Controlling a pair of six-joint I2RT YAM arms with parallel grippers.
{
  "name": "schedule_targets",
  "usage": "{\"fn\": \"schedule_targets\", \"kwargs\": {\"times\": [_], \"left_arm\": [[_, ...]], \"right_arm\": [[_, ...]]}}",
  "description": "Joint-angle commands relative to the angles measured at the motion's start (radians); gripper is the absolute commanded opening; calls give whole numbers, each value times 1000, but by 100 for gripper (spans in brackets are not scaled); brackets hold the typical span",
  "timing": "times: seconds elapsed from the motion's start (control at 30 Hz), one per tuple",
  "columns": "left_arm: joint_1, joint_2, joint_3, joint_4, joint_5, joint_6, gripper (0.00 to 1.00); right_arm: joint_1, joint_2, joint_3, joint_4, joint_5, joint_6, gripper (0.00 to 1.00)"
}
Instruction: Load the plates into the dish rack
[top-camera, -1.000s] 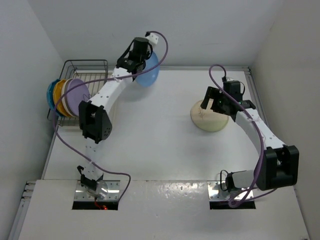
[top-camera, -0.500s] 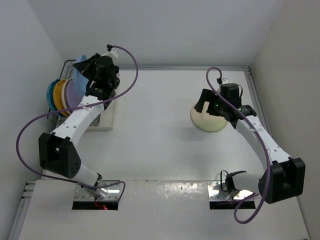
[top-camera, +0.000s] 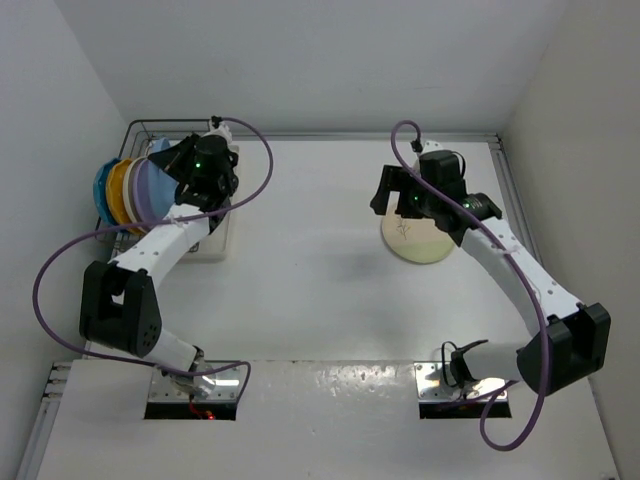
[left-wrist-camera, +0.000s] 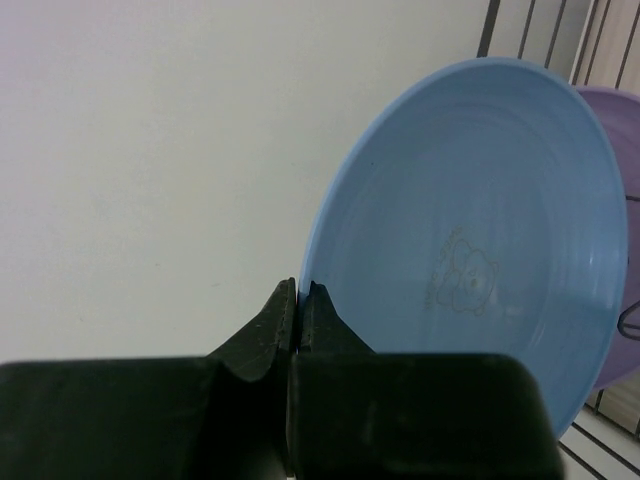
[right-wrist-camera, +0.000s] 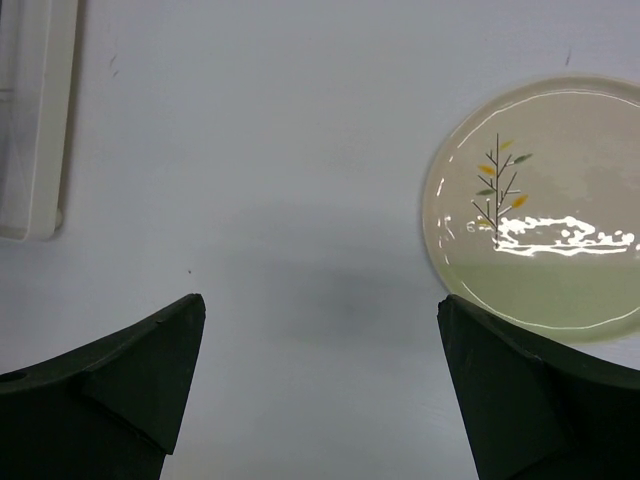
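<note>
The dark wire dish rack (top-camera: 172, 126) stands at the far left. The teal plate (top-camera: 100, 186), orange plate (top-camera: 119, 192) and lilac plate (top-camera: 141, 194) stand on edge in it. My left gripper (top-camera: 183, 166) is shut on the rim of the blue plate (top-camera: 158, 150) and holds it upright next to the lilac plate. In the left wrist view the gripper (left-wrist-camera: 300, 289) pinches the blue plate (left-wrist-camera: 480, 240), with the lilac plate (left-wrist-camera: 622, 180) behind it. My right gripper (top-camera: 386, 192) is open and empty, hovering left of the cream sprig plate (top-camera: 418, 238), which also shows in the right wrist view (right-wrist-camera: 545, 210). The other cream plate stands in the rack between the orange plate and the lilac plate.
A flat cream tray (top-camera: 212, 238) lies under the rack's right side; its edge shows in the right wrist view (right-wrist-camera: 30, 120). Walls close in at the left, back and right. The right gripper (right-wrist-camera: 320, 310) hangs over bare white table (top-camera: 300, 290).
The left arm swung the blue plate from over the table's back to the rack, next to the lilac plate. The right gripper moved left and away, off the cream plate.
</note>
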Motion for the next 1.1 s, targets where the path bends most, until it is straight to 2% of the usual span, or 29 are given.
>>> {"fn": "schedule_targets", "kwargs": {"times": [0.0, 0.2, 0.3, 0.47, 0.7, 0.77, 0.9, 1.07], "left_arm": [[13, -32, 4, 99, -19, 6, 0], [31, -41, 6, 116, -29, -19, 0], [41, -41, 6, -1, -16, -111, 0], [64, -51, -92, 44, 17, -123, 0], [82, -51, -149, 63, 28, -132, 0], [82, -60, -149, 109, 14, -85, 0], [73, -60, -40, 75, 24, -67, 0], [51, -60, -2, 153, 33, 36, 0]], "right_arm": [[23, 2, 38, -29, 56, -1, 100], [34, -25, 29, -49, 82, -12, 100], [34, -45, 15, -46, 94, -10, 100], [35, -65, -2, -37, 100, -18, 100], [35, -68, -6, -34, 97, -21, 100], [29, -72, -2, -34, 99, -25, 100], [30, -62, 4, -31, 97, -24, 100], [32, -42, 33, -37, 91, -28, 100]]}}
